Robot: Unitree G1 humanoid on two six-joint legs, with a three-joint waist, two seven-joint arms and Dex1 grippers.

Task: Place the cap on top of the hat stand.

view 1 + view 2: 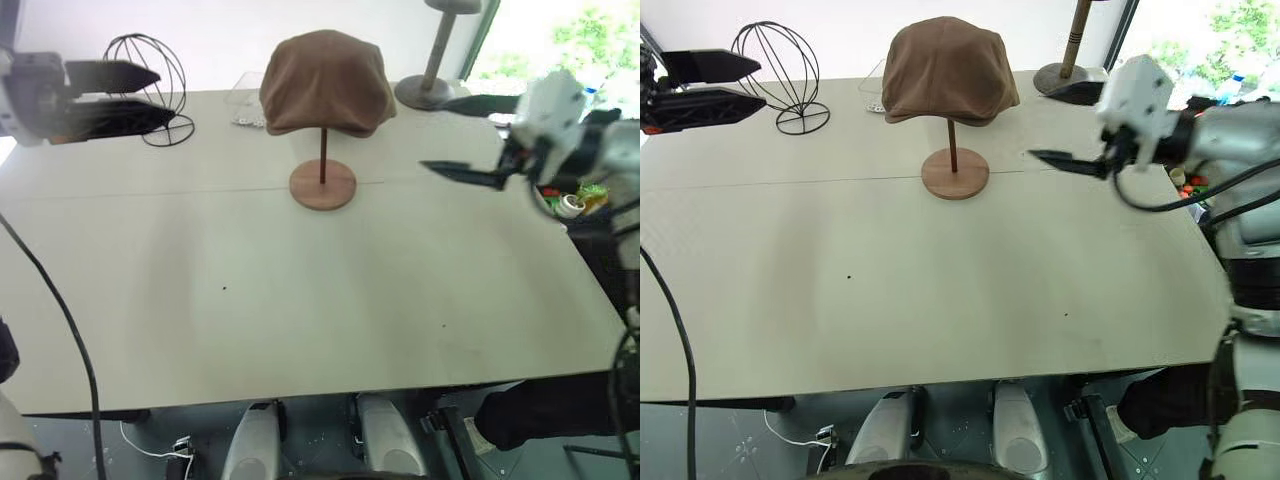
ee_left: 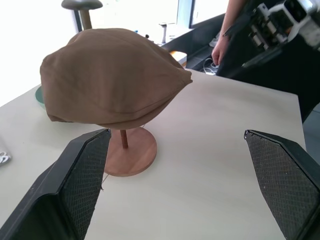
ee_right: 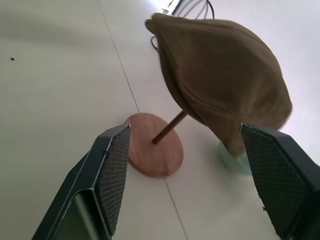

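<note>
The brown cap (image 1: 325, 82) rests on top of the hat stand, whose thin rod and round wooden base (image 1: 322, 186) show beneath it at the middle back of the table. It covers the stand's top disc. My left gripper (image 1: 165, 98) hovers at the far left, open and empty, pointing toward the cap from well away. At the right my right gripper (image 1: 440, 133) is also open and empty, apart from the cap. In the wrist views the cap (image 2: 107, 80) (image 3: 225, 75) lies beyond the spread fingers of each gripper (image 2: 177, 134) (image 3: 185, 127).
A black wire dome form (image 1: 150, 85) stands at the back left, just behind my left gripper. A grey pedestal stand (image 1: 435, 70) is at the back right. Small items (image 1: 575, 200) lie past the table's right edge. A person's hand (image 2: 220, 47) shows beyond the table.
</note>
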